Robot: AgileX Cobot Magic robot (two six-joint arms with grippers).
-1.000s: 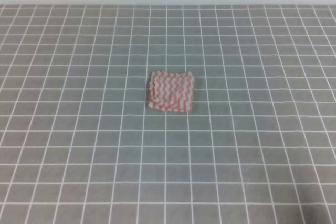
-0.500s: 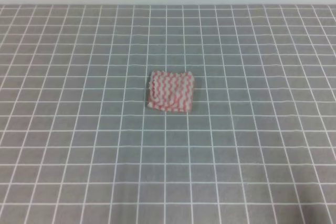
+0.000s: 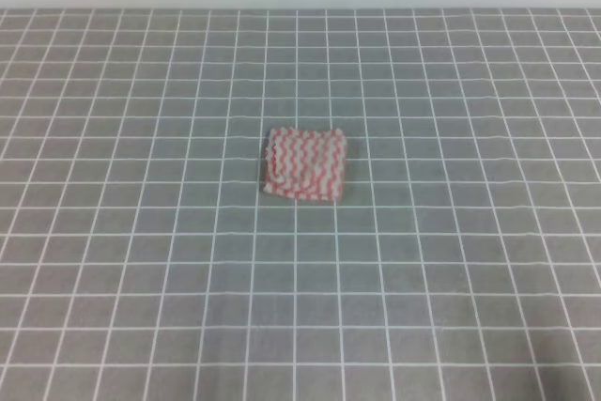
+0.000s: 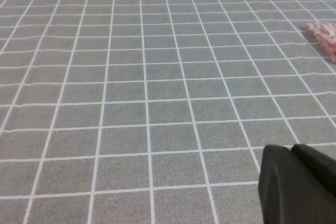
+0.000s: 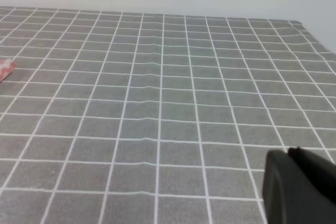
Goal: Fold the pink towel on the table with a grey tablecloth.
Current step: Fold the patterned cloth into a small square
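**A:** We had the bench with the grey gridded tablecloth (image 3: 451,260) filling all three views, so where did we place the pink towel (image 3: 306,163) on it?

**B:** Near the middle in the high view, lying flat as a small, nearly square bundle with its pink-and-white wavy stripes up. Its left edge looked rolled or doubled over, so we judged it already folded down, perhaps fully. No arm reached into that view at all.

**A:** And from the wrists?

**B:** From the left wrist we saw only a corner of the towel (image 4: 324,36) at the far right edge, well apart from the camera, ahead and to that arm's right. From the right wrist a sliver of it (image 5: 4,68) showed at the far left edge, ahead and to that arm's left. So it lay between the two arms, and we could not say which was nearer.

**A:** Long axis?

**B:** Hardly any; if pressed, we would have said slightly wider across the bench than deep.

**A:** The fingers?

**B:** Only a dark piece of the left gripper (image 4: 296,184) and of the right gripper (image 5: 299,187) showed in the lower right corners. We could not tell whether the fingers were apart or together. Neither touched the towel.
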